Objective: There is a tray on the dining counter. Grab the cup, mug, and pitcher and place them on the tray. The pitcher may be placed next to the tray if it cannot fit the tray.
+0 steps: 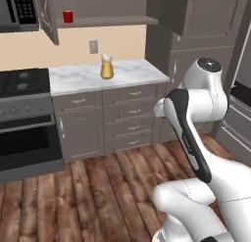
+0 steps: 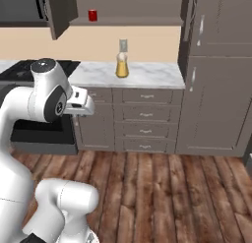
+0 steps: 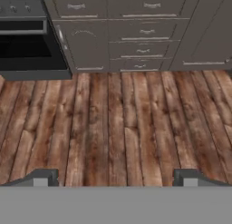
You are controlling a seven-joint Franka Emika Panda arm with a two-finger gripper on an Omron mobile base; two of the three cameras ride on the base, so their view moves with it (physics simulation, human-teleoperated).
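We see our two-finger gripper (image 3: pixel 116 177) with its jaws spread wide and nothing between them, pointed down at the brown wood-plank floor (image 3: pixel 122 128). The clear glass pitcher with orange-yellow liquid (image 1: pixel 106 66) stands on the short white marble top above grey drawers (image 1: pixel 98 77) (right of the black stove (image 1: pixel 24 82)), and the small glossy red cylindrical mug (image 1: pixel 67 16) sits on the grey wall shelf (image 1: pixel 105 21) above

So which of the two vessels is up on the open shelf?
The red mug, on the shelf; the glass pitcher of orange liquid stands lower, on the marble countertop.
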